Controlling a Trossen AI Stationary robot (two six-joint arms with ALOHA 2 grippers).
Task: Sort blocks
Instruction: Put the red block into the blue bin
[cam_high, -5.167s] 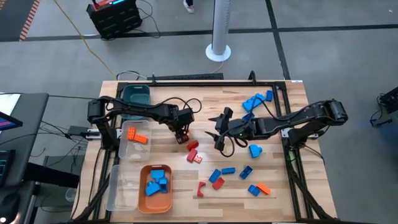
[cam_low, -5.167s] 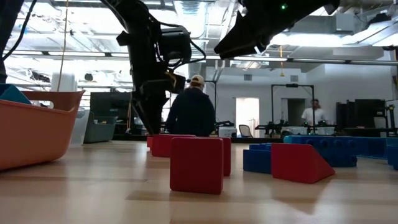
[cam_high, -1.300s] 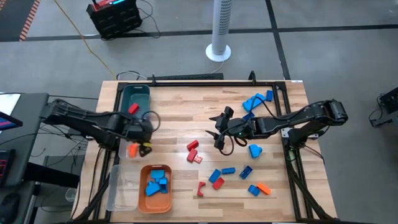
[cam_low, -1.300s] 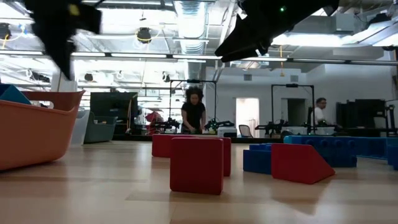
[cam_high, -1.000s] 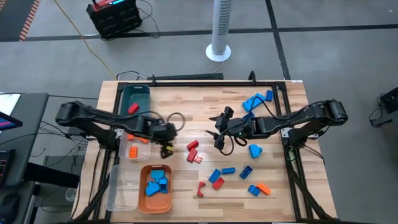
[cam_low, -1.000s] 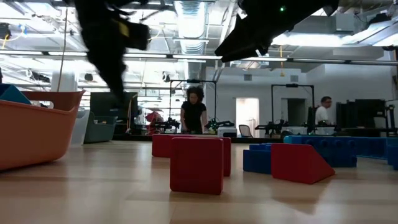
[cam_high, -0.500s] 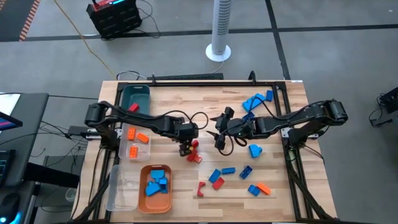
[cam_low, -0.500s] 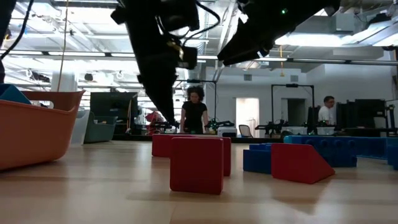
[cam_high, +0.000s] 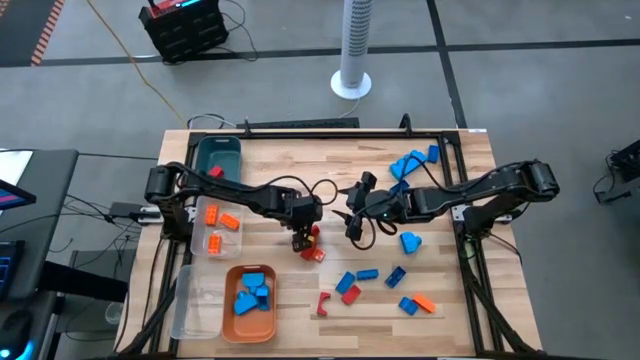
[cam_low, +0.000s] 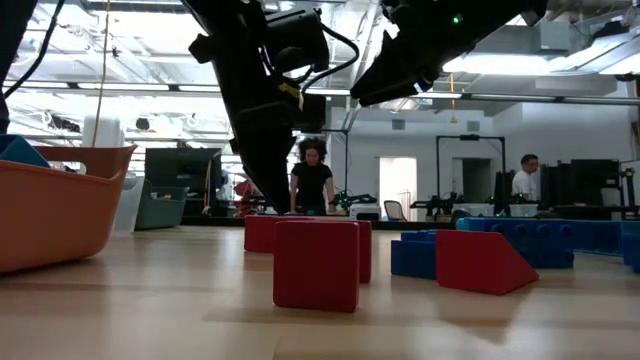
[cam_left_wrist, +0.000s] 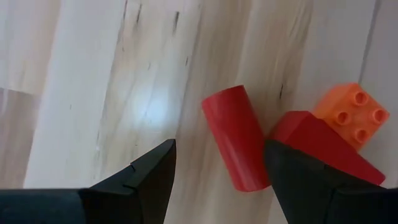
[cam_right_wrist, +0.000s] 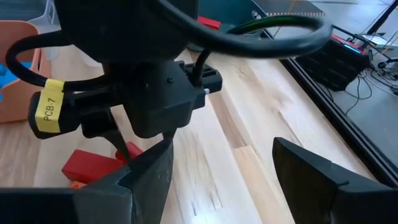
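My left gripper (cam_high: 303, 240) stands open, pointing steeply down over a small group of blocks at mid-table. In the left wrist view its fingers flank a rounded red block (cam_left_wrist: 236, 146); a red wedge (cam_left_wrist: 323, 152) and an orange studded block (cam_left_wrist: 351, 115) lie just beside it, all resting on the wood. In the low view the left gripper (cam_low: 268, 200) comes down just behind the red blocks (cam_low: 316, 264). My right gripper (cam_high: 349, 228) hovers open a little to the right, facing the left gripper and holding nothing.
At the left stand a teal bin (cam_high: 218, 152) holding a red block, a clear bin (cam_high: 200, 240) with orange blocks, and an orange tray (cam_high: 232, 330) of blue blocks. Loose blue, red and orange blocks lie at the near right (cam_high: 357, 277) and far right (cam_high: 410, 162).
My left gripper has swung from beside the clear bin toward the table's right and sunk, ending over the red blocks at mid-table. Its fingers stay open. A red block has moved into the teal bin, and the right arm has kept still.
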